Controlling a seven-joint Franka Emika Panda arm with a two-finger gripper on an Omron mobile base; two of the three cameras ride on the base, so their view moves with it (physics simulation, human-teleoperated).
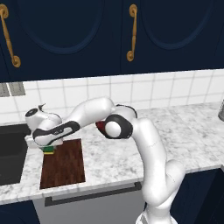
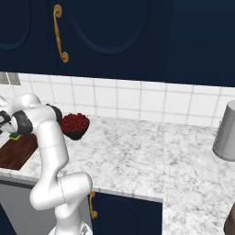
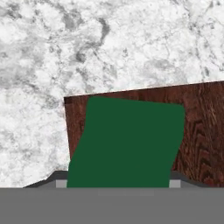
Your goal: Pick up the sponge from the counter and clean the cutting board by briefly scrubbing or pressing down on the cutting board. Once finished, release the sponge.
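**Green-topped sponge held at the board's far corner**

Green over yellow, the sponge (image 1: pixel 48 149) sits at the far left corner of the cutting board (image 1: pixel 64 165), under the hand. In the hand view its dark green top (image 3: pixel 127 142) covers the board's corner, with reddish-brown grain (image 3: pixel 199 131) showing to the right and white marble beyond. Whether its underside actually touches the wood cannot be told.

The gripper (image 1: pixel 47 146) comes down on the sponge from above. A grey finger tip shows at each lower side of the green block in the hand view, so the jaws are closed around the sponge, one on either flank.

The board lies flat on the counter (image 1: pixel 175 140), near its front edge, just beside the black sink (image 1: pixel 11 153) to its left. Behind the arm a dark bowl (image 2: pixel 75 126) holds red fruit. A grey metal canister (image 2: pixel 226 133) stands well apart on the right side of the counter.
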